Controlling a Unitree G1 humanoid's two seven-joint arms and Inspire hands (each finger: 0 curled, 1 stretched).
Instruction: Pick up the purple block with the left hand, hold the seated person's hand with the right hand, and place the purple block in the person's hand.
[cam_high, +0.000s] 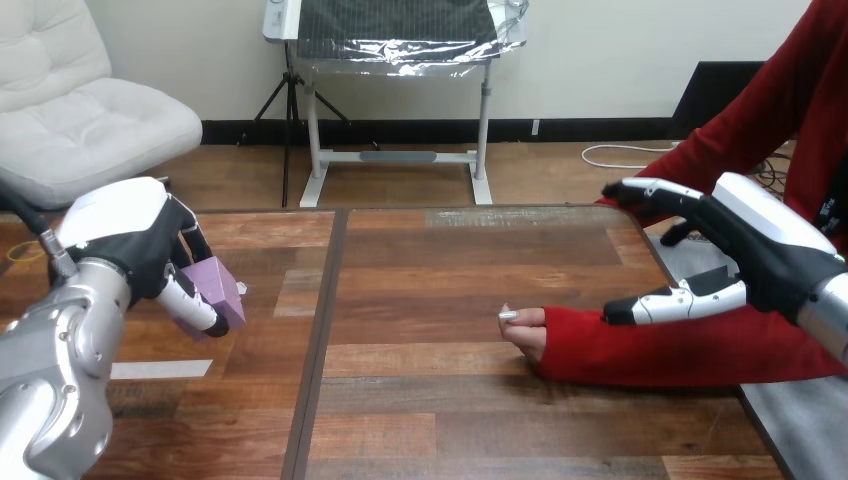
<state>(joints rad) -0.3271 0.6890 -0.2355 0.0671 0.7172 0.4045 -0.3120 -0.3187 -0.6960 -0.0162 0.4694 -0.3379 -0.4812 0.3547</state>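
The purple block is at the left of the wooden table, raised off the wood in my left hand, whose fingers and thumb curl round it. The person's hand lies on the table near the middle, in a red sleeve stretching in from the right. My right hand hovers over that forearm at the right, open, fingers straight above and thumb pointing left just over the sleeve. I cannot tell if the thumb touches the sleeve.
A dark seam runs down the table between its left and right boards. A pale strip of tape lies on the wood at the left, below my left hand.
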